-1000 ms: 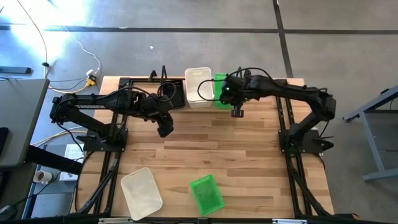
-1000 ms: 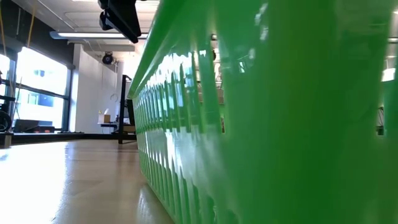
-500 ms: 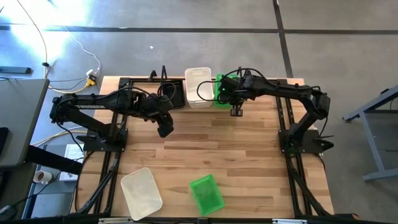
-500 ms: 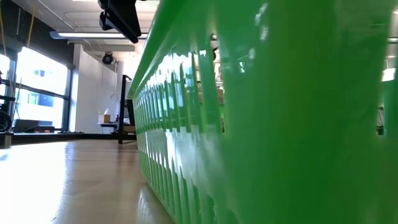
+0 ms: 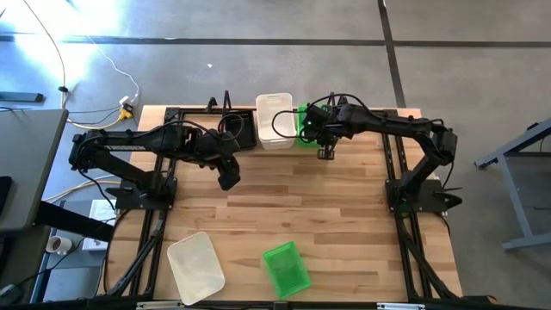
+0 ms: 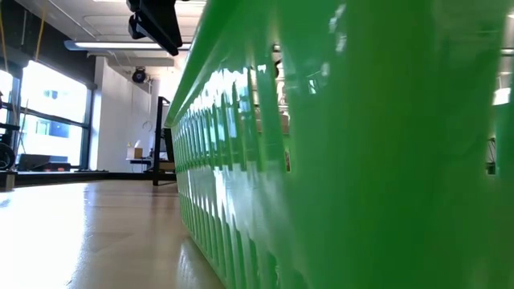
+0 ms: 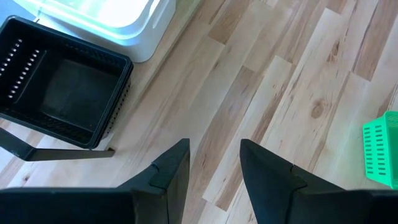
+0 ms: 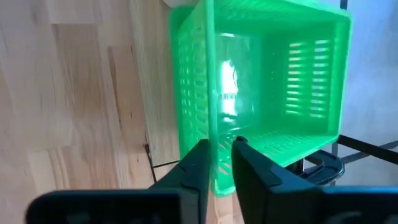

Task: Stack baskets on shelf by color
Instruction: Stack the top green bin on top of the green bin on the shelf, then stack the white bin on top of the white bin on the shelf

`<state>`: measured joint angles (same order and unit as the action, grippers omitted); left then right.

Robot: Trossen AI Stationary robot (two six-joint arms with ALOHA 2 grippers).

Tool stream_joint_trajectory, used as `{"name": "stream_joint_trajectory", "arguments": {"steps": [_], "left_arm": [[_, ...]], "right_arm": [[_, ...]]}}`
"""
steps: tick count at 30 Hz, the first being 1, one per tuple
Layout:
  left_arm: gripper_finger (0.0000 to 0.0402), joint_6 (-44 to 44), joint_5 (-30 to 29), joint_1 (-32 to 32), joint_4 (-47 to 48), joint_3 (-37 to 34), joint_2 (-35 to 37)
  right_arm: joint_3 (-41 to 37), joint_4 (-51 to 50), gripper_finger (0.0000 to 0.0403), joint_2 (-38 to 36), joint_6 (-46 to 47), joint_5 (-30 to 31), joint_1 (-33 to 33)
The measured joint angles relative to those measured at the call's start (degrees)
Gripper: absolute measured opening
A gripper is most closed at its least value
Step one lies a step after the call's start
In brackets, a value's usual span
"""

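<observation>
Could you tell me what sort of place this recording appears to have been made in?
Probably a robotics lab or workshop in an open industrial room: a wooden table on a bare concrete floor, large windows and exposed ceiling lights beyond.

Left wrist view only. Left gripper [image 7: 214, 163] seen at frame bottom w/ two dark fingers [image 7: 171, 168] parted, a gap of bare wood shown between them; nothing held. Wooden table [image 7: 280, 93] fills most of the view. Black basket [image 7: 59, 90] seen upright, empty, slotted sides, resting on the table beside a thin black bracket. White basket [image 7: 118, 22] set just beside it, partly cut off. Green basket [image 7: 380, 149] edge visible, well apart from the others.
</observation>
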<state>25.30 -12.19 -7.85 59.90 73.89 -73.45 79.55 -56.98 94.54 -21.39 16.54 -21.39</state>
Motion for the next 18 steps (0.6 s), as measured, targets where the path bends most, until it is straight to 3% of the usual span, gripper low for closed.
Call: {"name": "stream_joint_trajectory", "arguments": {"steps": [5,18], "left_arm": [[0.0131,0.0,0.0,0.01,0.0,0.0,0.0],[0.0131,0.96,1.93,0.29,0.04,0.0,0.0]], "right_arm": [[0.0,0.04,0.0072,0.0,1.25,-0.06,0.07],[0.0,1.29,0.0073,-0.34,6.72,-2.37,0.57]]}}
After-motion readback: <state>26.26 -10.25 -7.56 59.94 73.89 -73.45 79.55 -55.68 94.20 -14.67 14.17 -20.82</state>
